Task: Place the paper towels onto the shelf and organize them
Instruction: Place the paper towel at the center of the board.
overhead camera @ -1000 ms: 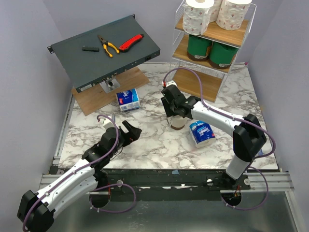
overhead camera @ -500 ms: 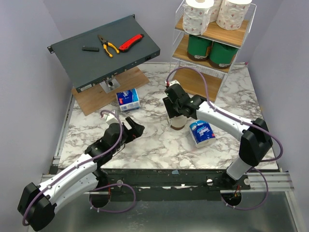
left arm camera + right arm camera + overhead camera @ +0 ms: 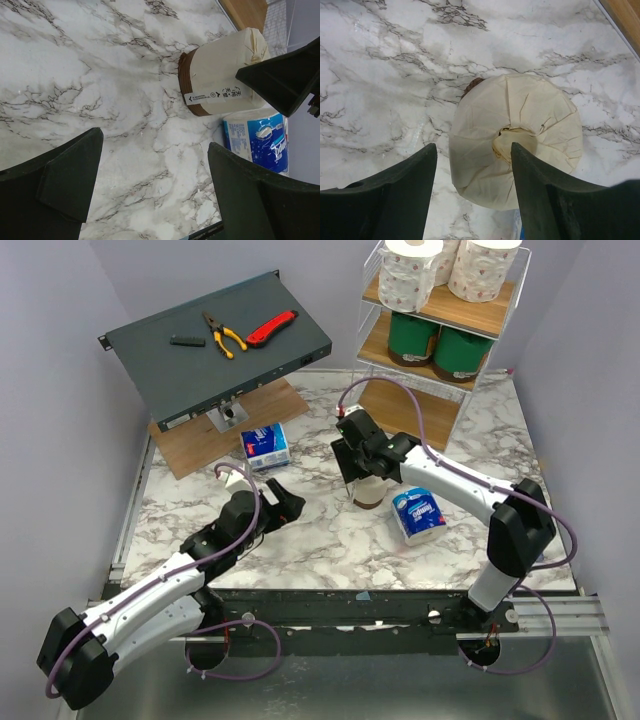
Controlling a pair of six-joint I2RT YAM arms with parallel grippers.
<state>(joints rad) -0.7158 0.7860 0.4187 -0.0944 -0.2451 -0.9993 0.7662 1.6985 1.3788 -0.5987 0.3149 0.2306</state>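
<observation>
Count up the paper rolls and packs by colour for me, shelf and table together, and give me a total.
White paper rolls with pink print, top tier of the white wire shelf: 3
Green-wrapped rolls, middle tier: 2
Plain cream paper roll on the marble table: 1
Blue-and-white wrapped packs on the table: 2
Total: 8

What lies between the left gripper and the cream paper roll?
Nothing. In the left wrist view, only bare marble tabletop separates the open left gripper from the cream paper roll.

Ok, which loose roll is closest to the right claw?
The cream-wrapped roll, upright directly under the right claw; the blue-and-white packs sit farther off.
</observation>
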